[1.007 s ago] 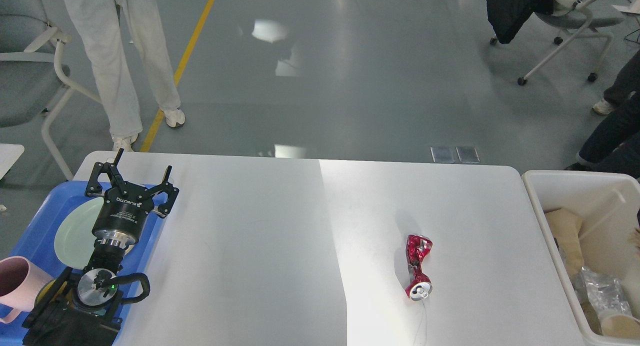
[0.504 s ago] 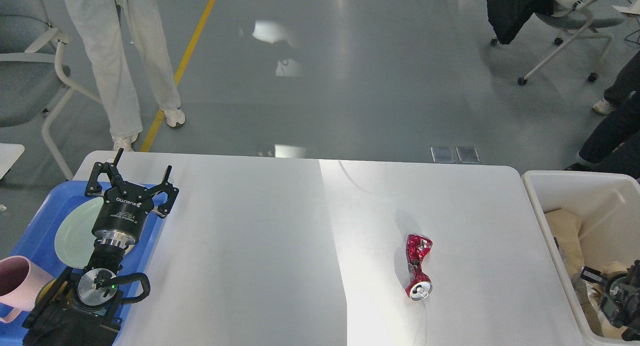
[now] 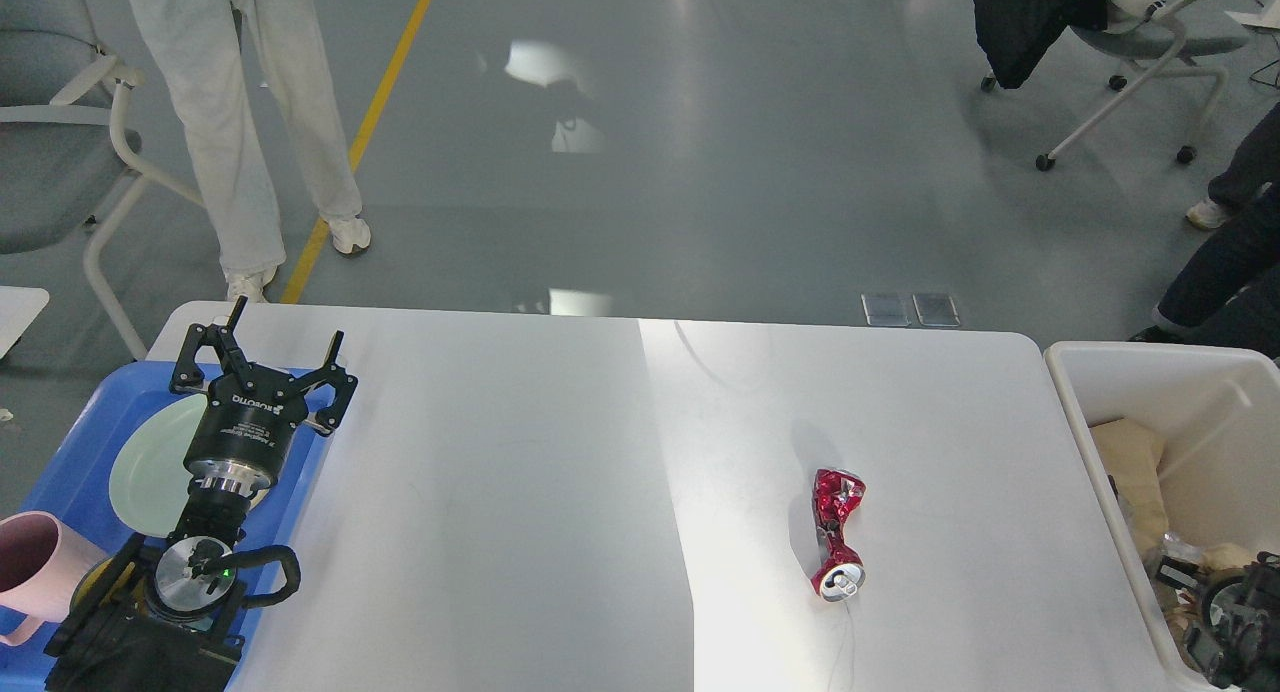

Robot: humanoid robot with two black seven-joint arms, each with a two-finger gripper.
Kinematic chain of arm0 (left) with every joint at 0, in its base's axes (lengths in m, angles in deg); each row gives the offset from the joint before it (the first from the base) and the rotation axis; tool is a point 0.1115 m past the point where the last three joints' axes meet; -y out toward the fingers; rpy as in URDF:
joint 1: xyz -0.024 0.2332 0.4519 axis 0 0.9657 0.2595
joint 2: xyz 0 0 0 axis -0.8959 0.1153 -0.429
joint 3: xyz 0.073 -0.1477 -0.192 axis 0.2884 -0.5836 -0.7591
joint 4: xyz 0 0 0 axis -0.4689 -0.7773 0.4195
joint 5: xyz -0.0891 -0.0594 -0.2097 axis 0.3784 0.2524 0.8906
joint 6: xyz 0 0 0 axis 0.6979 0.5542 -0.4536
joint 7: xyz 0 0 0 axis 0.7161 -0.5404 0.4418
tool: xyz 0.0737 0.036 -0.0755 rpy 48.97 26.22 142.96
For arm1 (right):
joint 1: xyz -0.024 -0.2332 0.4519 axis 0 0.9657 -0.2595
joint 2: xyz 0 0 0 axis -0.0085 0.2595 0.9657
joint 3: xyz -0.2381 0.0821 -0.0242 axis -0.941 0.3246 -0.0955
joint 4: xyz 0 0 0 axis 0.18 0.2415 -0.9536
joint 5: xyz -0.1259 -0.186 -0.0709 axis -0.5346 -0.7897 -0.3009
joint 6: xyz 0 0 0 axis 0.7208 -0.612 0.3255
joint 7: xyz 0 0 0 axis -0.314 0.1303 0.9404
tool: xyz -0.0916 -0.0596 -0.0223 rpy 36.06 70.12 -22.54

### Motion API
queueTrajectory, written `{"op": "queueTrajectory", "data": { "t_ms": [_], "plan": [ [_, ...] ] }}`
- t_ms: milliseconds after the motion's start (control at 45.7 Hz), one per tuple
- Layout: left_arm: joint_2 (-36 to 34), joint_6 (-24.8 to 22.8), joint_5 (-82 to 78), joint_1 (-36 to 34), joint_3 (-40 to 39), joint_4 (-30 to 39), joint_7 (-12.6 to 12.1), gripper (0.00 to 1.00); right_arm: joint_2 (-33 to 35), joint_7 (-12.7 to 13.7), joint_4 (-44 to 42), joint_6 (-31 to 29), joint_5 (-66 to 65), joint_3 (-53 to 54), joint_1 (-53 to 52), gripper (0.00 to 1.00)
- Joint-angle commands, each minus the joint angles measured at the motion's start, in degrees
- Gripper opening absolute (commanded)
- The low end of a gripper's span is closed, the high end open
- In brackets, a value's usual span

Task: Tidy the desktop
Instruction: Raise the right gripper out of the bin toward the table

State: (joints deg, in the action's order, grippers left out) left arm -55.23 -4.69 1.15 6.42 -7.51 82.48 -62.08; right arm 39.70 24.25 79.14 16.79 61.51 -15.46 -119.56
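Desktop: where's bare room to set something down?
The desktop is bare between the blue tray and the crushed red can, and along the far edge. Crowded: the tray, under the left gripper, and the white bin.

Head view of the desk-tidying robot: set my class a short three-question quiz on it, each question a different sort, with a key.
1. True or false: the crushed red can lies in the white bin.
2. What does the blue tray hold under the left gripper? A. pale green plate B. book C. bottle
3. Fill in: the left gripper's fingers are ____.

Key: 1 false, it lies on the desktop; 2 A; 3 open.
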Motion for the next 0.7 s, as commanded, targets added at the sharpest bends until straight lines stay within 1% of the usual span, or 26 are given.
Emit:
{"op": "queueTrajectory", "data": {
  "t_ms": [0, 482, 591, 635, 679],
  "plan": [
    [0.00, 0.00, 0.04, 0.00, 0.00, 0.00, 0.00, 0.97, 0.02, -0.06, 0.58, 2.75, 0.09, 0.47, -0.11, 1.00],
    [0.00, 0.00, -0.04, 0.00, 0.00, 0.00, 0.00, 0.97, 0.55, -0.06, 1.28, 2.57, 0.00, 0.47, -0.37, 1.00],
    [0.00, 0.00, -0.05, 0.00, 0.00, 0.00, 0.00, 0.97, 2.47, 0.29, 6.02, 2.31, -0.70, 0.12, -2.47, 1.00],
    [0.00, 0.00, 0.04, 0.00, 0.00, 0.00, 0.00, 0.97, 4.75, 0.55, 9.70, 1.26, -1.05, -0.32, -5.27, 1.00],
    [0.00, 0.00, 0.04, 0.00, 0.00, 0.00, 0.00, 0.97, 7.21, 1.51, 14.71, -0.15, -1.14, -0.75, -8.96, 1.00]
  ]
}}
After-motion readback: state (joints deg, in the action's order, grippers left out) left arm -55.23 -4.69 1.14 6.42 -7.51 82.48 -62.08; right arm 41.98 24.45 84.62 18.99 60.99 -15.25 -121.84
